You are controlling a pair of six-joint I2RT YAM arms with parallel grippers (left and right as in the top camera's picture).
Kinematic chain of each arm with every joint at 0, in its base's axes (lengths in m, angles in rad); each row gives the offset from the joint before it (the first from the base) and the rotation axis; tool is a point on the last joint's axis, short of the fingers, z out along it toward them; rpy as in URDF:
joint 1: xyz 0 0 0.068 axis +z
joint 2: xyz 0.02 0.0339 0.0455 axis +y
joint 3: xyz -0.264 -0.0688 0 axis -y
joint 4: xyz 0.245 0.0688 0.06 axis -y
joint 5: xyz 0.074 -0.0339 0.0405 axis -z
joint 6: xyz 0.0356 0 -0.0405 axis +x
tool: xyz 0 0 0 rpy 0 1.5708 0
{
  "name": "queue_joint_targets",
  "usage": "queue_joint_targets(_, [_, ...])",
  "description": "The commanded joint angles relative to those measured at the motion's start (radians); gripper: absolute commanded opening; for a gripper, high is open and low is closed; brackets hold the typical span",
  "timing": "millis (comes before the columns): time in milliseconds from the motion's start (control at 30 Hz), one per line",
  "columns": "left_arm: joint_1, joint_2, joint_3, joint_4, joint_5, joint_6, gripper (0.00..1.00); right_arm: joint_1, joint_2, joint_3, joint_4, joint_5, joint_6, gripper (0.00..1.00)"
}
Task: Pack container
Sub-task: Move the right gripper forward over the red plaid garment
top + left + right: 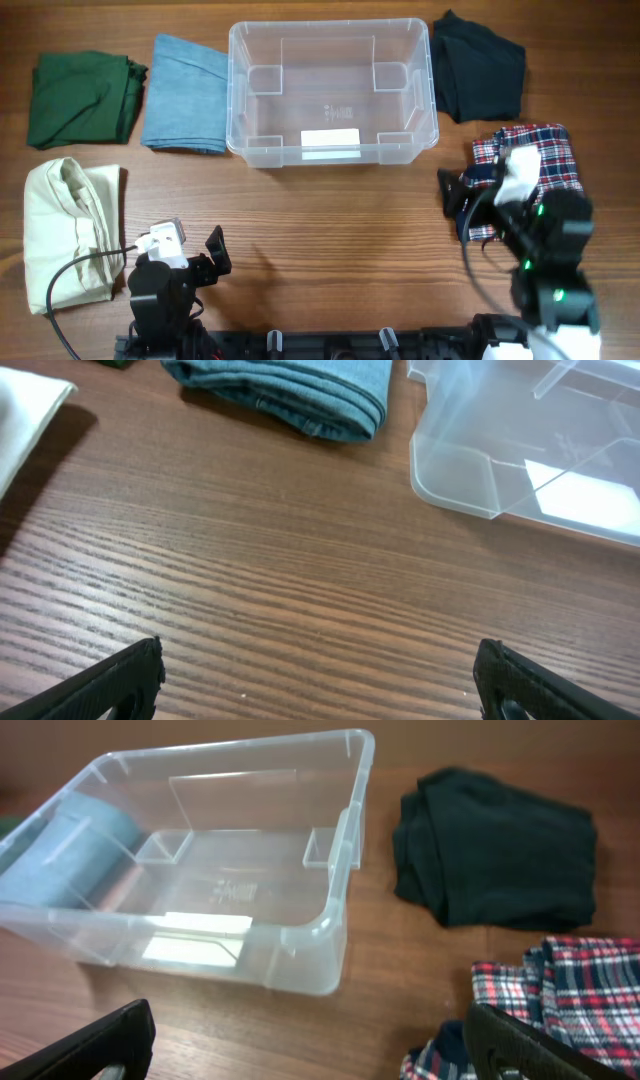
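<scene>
**Desk:** Foreground: the left gripper (320, 685) and the right gripper (310, 1042) hang released over the wood, jaws wide, grasping nothing. Where's the bin?

**Photographer:** Upper centre of the overhead frame. The clear container (330, 100) sits empty between a blue folded garment (185, 95) and a black garment (478, 78).

**Desk:** How will it handle?

**Photographer:** Probably light, stiff and slick. The thick rim at a short end looks the surest hold.

**Desk:** Anything obscured?

**Photographer:** The right arm (550, 260) covers part of the plaid garment (540, 150). The white label (330, 139) is too small to read.

Black arms (160, 295), white wrist modules (163, 240), black cables (75, 272)
</scene>
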Motion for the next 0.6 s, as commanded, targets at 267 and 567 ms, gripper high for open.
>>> queue_joint_targets(267, [0.006, -0.009, 0.000, -0.010, 0.019, -0.016, 1.00, 0.004, 0.310, 0.319, -0.144, -0.068, 0.013, 1.00])
queue_joint_targets(567, [0.006, -0.009, 0.000, -0.010, 0.019, -0.016, 1.00, -0.194, 0.301, 0.319, -0.190, -0.019, 0.326, 1.00])
